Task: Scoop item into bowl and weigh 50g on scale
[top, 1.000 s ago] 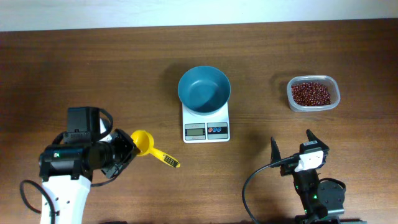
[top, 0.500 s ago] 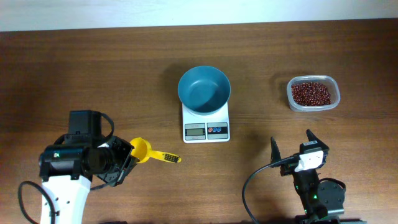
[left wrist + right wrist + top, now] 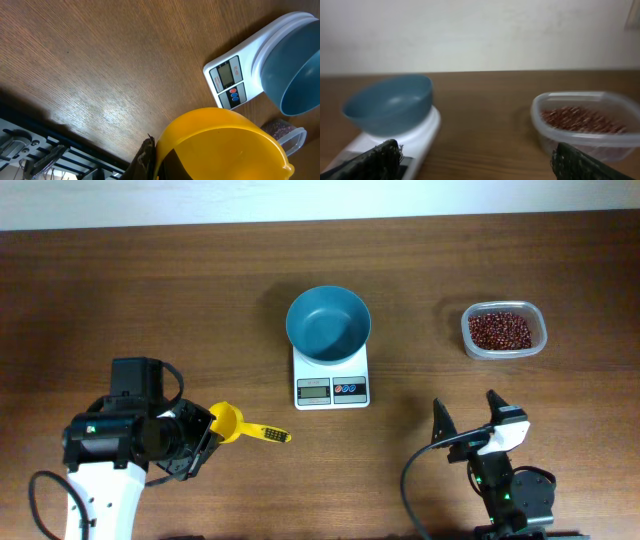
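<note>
Overhead, the handle of the yellow scoop (image 3: 243, 426), unseen from the left wrist, points right; left claw (image 3: 207, 426) pinches its cup, right claw (image 3: 465, 402) spread.

Digits on the scale (image 3: 331, 389) are unreadably small.

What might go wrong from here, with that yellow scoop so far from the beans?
1. The left jaws appear clamped on the yellow scoop at its cup end, with the handle pointing away. It may slip or twist when it is dug into the beans.
2. The beans sit in a clear tub on the far side of the table from that arm. The blue bowl perched on the white scale lies between and could get knocked.
</note>
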`<state>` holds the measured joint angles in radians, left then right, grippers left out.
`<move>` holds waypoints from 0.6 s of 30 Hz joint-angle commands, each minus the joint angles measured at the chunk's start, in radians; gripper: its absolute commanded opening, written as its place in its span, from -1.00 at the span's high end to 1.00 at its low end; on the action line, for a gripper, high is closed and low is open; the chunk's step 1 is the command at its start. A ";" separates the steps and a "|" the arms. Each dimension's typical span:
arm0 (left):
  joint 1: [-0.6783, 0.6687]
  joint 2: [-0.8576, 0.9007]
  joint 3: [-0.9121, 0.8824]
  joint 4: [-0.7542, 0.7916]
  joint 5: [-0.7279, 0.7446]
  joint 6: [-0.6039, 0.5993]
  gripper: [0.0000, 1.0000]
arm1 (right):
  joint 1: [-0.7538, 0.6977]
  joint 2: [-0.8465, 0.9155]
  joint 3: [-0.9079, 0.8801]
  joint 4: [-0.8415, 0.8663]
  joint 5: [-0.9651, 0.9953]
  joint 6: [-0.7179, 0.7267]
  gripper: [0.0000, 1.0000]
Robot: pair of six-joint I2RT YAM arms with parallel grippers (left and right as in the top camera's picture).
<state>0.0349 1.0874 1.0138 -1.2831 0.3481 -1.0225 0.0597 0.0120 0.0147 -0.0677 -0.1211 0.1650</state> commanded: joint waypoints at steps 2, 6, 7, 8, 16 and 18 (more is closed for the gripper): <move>0.000 -0.010 0.018 -0.002 -0.011 -0.017 1.00 | 0.006 -0.006 -0.009 0.019 -0.236 0.458 -0.98; 0.000 -0.010 0.018 -0.002 -0.011 -0.017 1.00 | 0.006 -0.006 -0.009 0.023 -0.491 0.589 -0.97; 0.000 -0.010 0.018 -0.002 -0.012 -0.017 1.00 | 0.006 -0.006 -0.009 0.023 -0.537 0.603 -0.98; 0.000 -0.010 0.018 -0.002 -0.011 -0.017 1.00 | 0.006 -0.006 -0.009 0.022 -0.549 0.603 -0.97; 0.000 -0.010 0.018 0.013 -0.015 -0.017 1.00 | 0.006 -0.006 0.006 0.056 -0.505 0.540 -0.97; 0.000 -0.010 0.018 0.014 -0.015 -0.017 1.00 | 0.006 0.002 0.074 0.026 -0.503 0.534 -0.97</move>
<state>0.0349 1.0870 1.0138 -1.2716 0.3477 -1.0233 0.0597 0.0120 0.0162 -0.0170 -0.6197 0.7322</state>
